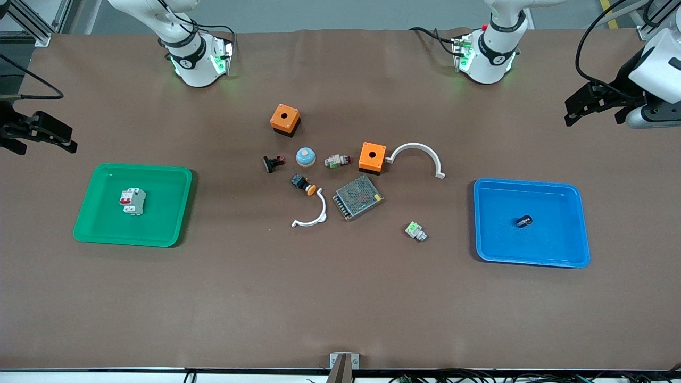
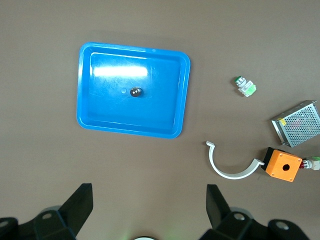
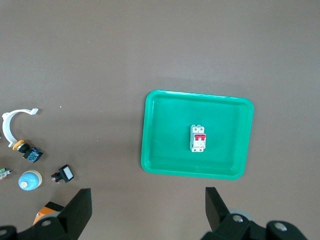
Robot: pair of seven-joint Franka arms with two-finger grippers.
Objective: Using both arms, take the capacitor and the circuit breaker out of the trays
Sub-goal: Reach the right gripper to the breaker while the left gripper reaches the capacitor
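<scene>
The capacitor (image 1: 524, 221), a tiny black cylinder with a silvery end, lies in the blue tray (image 1: 532, 255); it also shows in the left wrist view (image 2: 135, 91) in that tray (image 2: 100, 120). The breaker (image 1: 132, 201), white-grey with red levers, lies in the green tray (image 1: 127, 236); the right wrist view shows it (image 3: 198, 138) in the tray (image 3: 165, 160). My left gripper (image 1: 590, 109) is open and empty, high over the table's left-arm end (image 2: 149, 207). My right gripper (image 1: 40, 135) is open and empty, high over the right-arm end (image 3: 148, 210).
Between the trays lie two orange boxes (image 1: 285, 119) (image 1: 372, 157), a metal mesh box (image 1: 358, 197), two white arcs (image 1: 417, 156) (image 1: 312, 215), a blue dome (image 1: 306, 156), a green-and-white connector (image 1: 415, 231), a black button with orange cap (image 1: 303, 184) and a black part (image 1: 273, 163).
</scene>
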